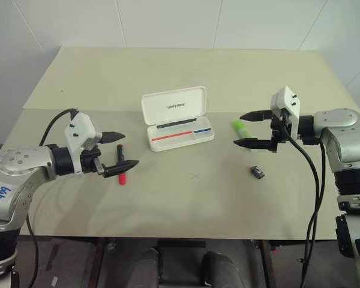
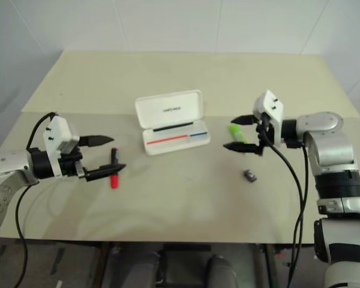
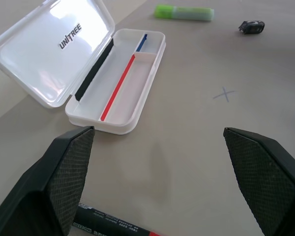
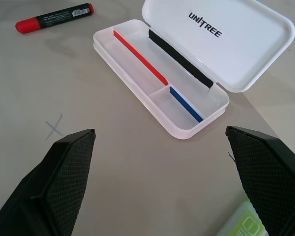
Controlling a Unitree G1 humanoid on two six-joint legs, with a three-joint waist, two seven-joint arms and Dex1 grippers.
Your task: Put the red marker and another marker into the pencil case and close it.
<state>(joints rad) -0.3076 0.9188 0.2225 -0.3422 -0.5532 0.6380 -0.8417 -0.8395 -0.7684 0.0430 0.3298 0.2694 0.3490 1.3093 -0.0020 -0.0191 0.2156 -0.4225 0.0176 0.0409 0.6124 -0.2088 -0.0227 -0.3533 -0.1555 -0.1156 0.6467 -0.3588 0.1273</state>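
Grippers both wide open, nothing held or touched. Left gripper (image 1: 120,150) hovers above the table (image 1: 186,204) at the left, fingers pointing right; right gripper (image 1: 252,129) hovers at the right, fingers pointing left.

Partly hidden: red marker (image 1: 121,170) sits under the left gripper's fingers in the head views, its middle covered by the lower finger; in the left wrist view just a strip of it shows between the fingers. Green highlighter (image 1: 240,128) is partly covered by the right gripper's fingers; right wrist view catches only a corner of it. Small dark object (image 1: 257,172) lies on the table near the right gripper, too small to identify.

Pencil case (image 1: 181,137) lies open at table centre, between the two grippers and apart from both, lid tilted back on the far side, tray empty apart from its red, blue and black stripes. Both markers lie on the table outside the case: red to its left, green to its right.
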